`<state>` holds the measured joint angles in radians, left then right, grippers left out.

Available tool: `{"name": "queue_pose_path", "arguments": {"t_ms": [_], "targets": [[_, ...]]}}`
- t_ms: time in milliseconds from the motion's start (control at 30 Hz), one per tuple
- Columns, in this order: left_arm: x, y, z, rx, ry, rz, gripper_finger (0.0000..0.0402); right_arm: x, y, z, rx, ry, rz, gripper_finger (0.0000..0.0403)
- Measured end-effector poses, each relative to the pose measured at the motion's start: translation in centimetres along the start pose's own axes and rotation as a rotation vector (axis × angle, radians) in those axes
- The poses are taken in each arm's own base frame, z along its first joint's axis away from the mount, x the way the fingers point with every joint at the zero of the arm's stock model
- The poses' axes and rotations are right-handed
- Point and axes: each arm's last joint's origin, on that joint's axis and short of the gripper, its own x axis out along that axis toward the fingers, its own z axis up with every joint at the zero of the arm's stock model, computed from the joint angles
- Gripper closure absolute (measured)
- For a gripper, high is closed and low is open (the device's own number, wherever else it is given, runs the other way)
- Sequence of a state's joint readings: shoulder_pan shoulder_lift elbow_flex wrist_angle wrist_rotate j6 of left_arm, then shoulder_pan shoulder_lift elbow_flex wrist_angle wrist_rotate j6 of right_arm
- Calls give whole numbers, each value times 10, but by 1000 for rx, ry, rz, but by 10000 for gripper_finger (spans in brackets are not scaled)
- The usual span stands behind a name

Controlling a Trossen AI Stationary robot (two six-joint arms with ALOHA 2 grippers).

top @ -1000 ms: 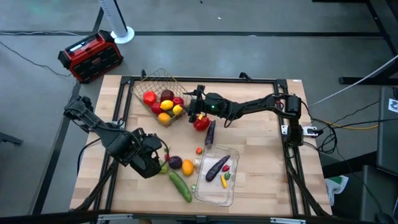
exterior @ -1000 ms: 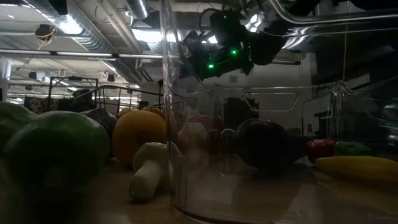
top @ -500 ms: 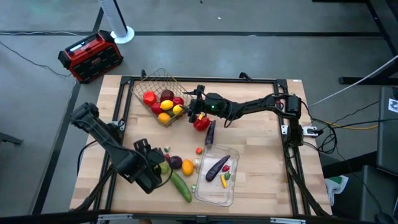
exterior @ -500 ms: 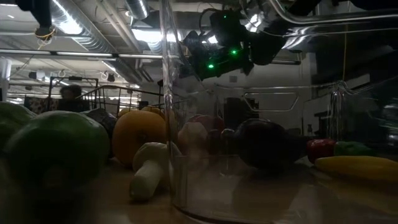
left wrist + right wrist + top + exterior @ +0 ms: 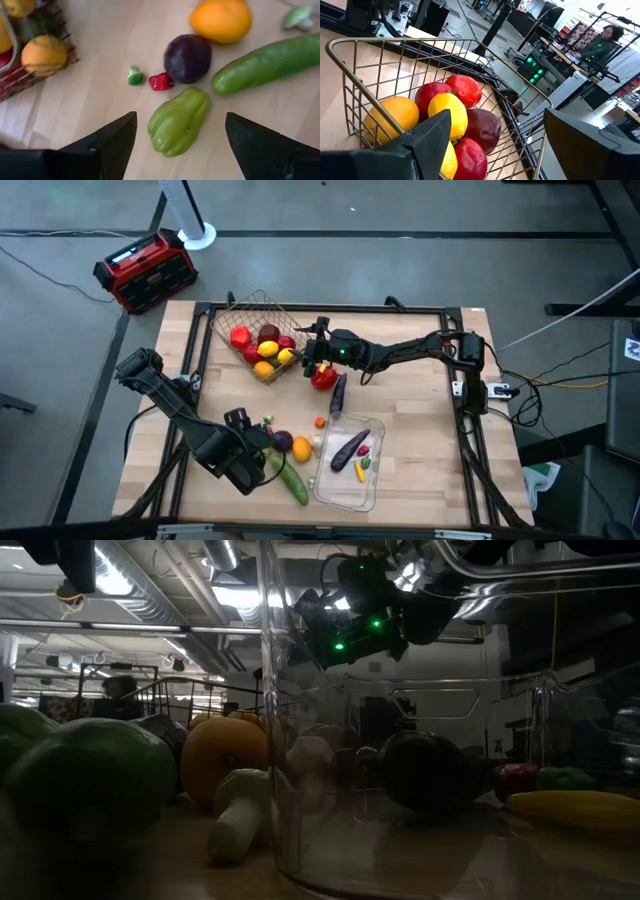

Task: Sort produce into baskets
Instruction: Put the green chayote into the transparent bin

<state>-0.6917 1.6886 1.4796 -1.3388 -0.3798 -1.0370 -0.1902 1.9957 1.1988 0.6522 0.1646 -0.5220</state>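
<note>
Left gripper [image 5: 180, 135] well above the tabletop [image 5: 420, 400], fingers spread wide and empty, over a green squash [image 5: 178, 121] without touching it. Just beyond the squash: a dark purple round fruit [image 5: 187, 58], a tiny red piece [image 5: 160, 81] and a tiny green piece [image 5: 134, 76] beside it. Cucumber [image 5: 267, 62] lying slantwise next to the squash; orange fruit [image 5: 220, 20] farther on. From above, left gripper [image 5: 252, 458] near the front left part of the tabletop, with the cucumber [image 5: 291, 479] at its side.

Right gripper [image 5: 312, 358] released, holding nothing, hovering at the wire basket's [image 5: 232, 318] near edge. Fingers [image 5: 420, 140] apart in the wrist view, looking into the basket [image 5: 355, 75]. Inside: red fruits [image 5: 465, 90], yellow ones [image 5: 449, 114], an orange one [image 5: 390, 116], a dark red one [image 5: 482, 129]. Red pepper [image 5: 322, 378] on the tabletop just below that gripper, with a long eggplant [image 5: 338, 394] beside it.

Clear tray [image 5: 345, 490] at the front, right of the loose pile, holding an eggplant [image 5: 349, 449] and small red, green and yellow pieces. Small orange piece [image 5: 319, 421] between tray and pepper. Pale mushroom-like piece [image 5: 240, 822] close to the tray wall in the low view.

Red-and-black box [image 5: 145, 270] on the floor beyond the far left corner. Person [image 5: 600, 42] seated in the room behind.
</note>
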Motion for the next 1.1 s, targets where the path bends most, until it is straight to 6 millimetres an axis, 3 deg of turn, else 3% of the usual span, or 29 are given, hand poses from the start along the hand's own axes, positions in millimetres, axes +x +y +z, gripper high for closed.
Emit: {"name": "queue_pose_path", "arguments": {"t_ms": [400,667,900,1100], "targets": [[0,-4,2,160,-21,-35,10,0,0,-1,-1,6,3,91],[1,-4,2,253,-19,-28,5,-10,-8,19,4,-30,-7,91],[25,-19,0,334,42,49,2,-39,-10,58,-15,-39,49,91],[51,-26,-8,476,165,185,2,-79,-17,88,-50,35,145,91]]}}
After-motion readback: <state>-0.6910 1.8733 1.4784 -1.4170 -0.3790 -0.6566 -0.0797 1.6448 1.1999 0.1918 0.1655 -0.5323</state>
